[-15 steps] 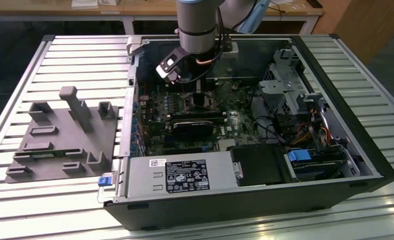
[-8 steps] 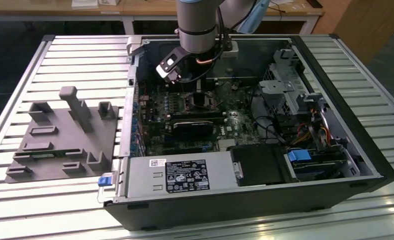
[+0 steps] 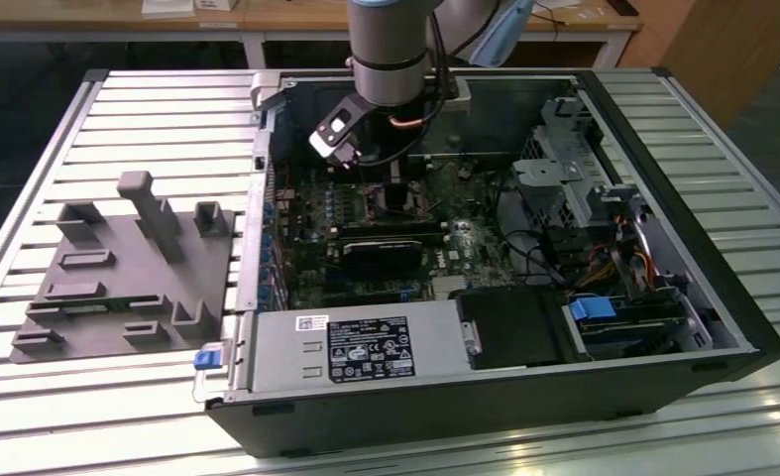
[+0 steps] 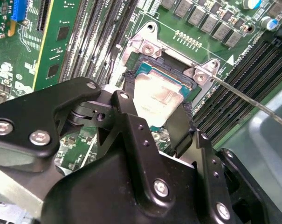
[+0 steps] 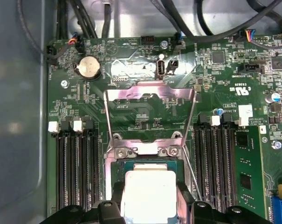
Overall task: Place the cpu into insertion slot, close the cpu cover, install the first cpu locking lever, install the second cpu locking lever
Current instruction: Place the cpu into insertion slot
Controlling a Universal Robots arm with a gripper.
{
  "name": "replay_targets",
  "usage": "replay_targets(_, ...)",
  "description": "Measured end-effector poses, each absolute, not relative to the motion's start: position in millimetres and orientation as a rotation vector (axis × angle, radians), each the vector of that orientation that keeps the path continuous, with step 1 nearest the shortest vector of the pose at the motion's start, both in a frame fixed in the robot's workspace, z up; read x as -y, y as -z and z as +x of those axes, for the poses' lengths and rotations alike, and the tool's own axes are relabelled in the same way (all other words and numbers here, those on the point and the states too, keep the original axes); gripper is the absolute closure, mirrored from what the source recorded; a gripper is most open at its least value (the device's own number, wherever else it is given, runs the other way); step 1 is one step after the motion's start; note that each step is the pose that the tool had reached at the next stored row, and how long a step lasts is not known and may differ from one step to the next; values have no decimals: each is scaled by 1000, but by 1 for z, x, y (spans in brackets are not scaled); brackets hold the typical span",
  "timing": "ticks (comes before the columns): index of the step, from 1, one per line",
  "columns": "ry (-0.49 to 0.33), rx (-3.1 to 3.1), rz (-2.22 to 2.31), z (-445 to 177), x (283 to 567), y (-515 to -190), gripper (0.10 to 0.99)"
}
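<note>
With the end effector (image 4: 152, 108) clamping two opposite edges, we are holding the cpu (image 5: 147, 191) at the insertion slot (image 5: 145, 149), the cpu cover (image 5: 150, 92) lying open beyond. We are judging it wise to keep it level, corners aligned. The power supply label (image 3: 370, 349) is defeating our reading.

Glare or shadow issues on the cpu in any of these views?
First wrist view: the cpu top is washed out near white, and the raised cpu cover carries a pinkish sheen. Second wrist view: the cpu shows only a soft sheen, with the hand dark against it. Exterior view: bright streaks on the slatted table, inside of the case dim by comparison.
</note>
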State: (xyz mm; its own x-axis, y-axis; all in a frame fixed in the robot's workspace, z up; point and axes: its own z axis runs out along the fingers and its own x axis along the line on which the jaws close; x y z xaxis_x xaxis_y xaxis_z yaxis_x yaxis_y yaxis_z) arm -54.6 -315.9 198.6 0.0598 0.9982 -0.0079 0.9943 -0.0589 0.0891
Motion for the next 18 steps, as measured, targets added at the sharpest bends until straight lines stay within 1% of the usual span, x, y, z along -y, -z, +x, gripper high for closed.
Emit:
replay_targets(7,-118,-2141,2229,-55,316,-198,561)
replay_targets(18,-119,-2150,2222,-56,319,-196,561)
